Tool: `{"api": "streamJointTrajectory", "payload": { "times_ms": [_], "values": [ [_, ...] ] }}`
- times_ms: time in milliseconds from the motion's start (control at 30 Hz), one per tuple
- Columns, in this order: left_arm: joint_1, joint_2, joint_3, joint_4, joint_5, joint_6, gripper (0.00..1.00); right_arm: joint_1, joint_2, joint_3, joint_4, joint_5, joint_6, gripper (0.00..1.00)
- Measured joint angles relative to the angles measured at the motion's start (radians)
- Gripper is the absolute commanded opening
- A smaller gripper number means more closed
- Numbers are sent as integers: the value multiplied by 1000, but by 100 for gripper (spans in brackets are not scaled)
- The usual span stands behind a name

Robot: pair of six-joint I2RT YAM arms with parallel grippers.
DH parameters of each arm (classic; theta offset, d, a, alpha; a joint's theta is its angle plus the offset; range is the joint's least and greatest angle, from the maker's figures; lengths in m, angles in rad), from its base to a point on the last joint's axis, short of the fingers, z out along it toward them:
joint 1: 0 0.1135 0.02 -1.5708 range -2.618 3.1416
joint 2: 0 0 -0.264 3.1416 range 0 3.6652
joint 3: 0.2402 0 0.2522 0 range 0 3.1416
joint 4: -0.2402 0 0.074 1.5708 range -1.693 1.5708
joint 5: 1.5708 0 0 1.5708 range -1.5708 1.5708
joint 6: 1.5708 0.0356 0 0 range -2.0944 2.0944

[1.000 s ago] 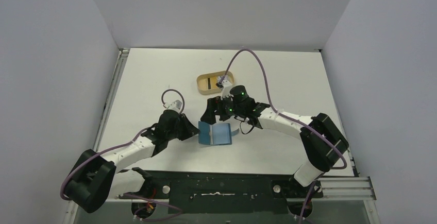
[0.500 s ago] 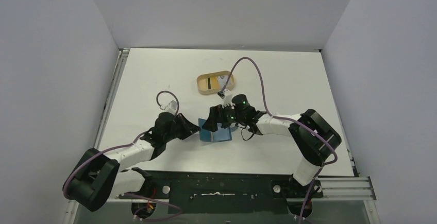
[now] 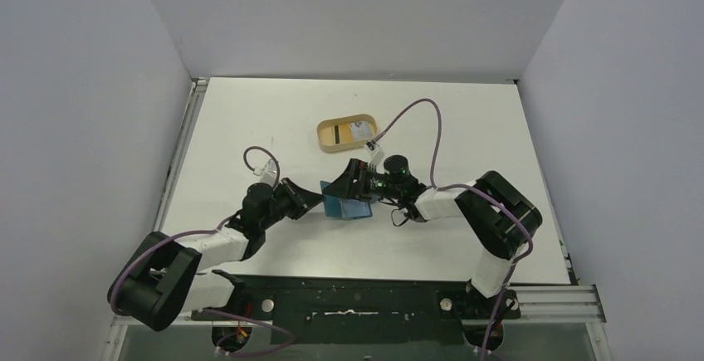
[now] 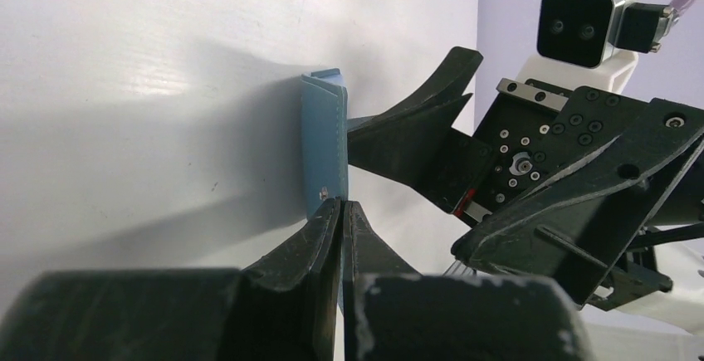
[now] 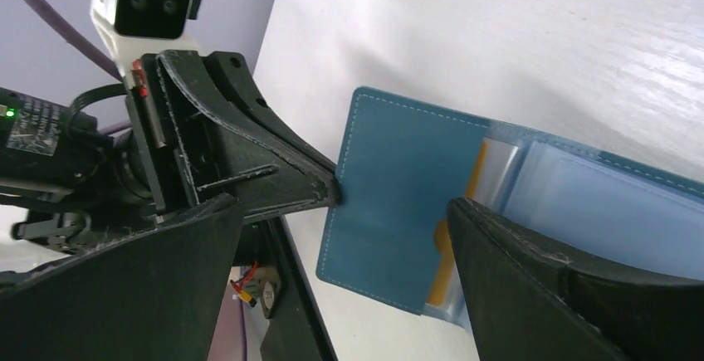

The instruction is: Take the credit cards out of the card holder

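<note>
The teal card holder (image 3: 347, 207) lies open on the table between both grippers. My left gripper (image 4: 341, 203) is shut on the edge of its left flap (image 5: 398, 212) and holds that flap raised; from the left wrist the flap (image 4: 324, 141) shows edge-on. My right gripper (image 5: 344, 203) is open, with one finger on each side of the raised flap, close over the holder (image 3: 355, 185). Clear, light blue pockets (image 5: 589, 203) show inside, with an orange-yellow edge (image 5: 465, 212) tucked behind the flap. I cannot make out separate credit cards in the pockets.
A tan oval tray (image 3: 325, 139) stands just beyond the grippers, with a whitish card (image 3: 359, 129) and a dark strip (image 3: 334, 133) in it. The white walls enclose the table on three sides. The arm bases sit at the near edge.
My right gripper has stayed close to the holder. My left gripper has moved a little, still on the holder's left flap. The flap still stands raised.
</note>
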Motion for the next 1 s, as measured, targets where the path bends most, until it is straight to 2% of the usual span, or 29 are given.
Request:
{"api": "streamJointTrajectory", "payload": {
  "times_ms": [333, 567, 667, 867, 1000],
  "values": [
    [19, 170, -45, 269, 44, -92, 0, 0, 60, -18, 119, -30, 83, 100],
    [19, 197, -34, 313, 78, -101, 0, -14, 59, -53, 113, -3, 65, 100],
    [19, 148, -5, 207, 76, -72, 0, -27, 59, -71, 111, 16, 55, 100],
    [19, -40, 98, -202, 5, 61, 0, -39, 59, -78, 99, 35, 33, 100],
    [19, -71, 124, -348, -37, 122, 0, -40, 61, -78, 100, 37, 26, 100]
  ]
}}
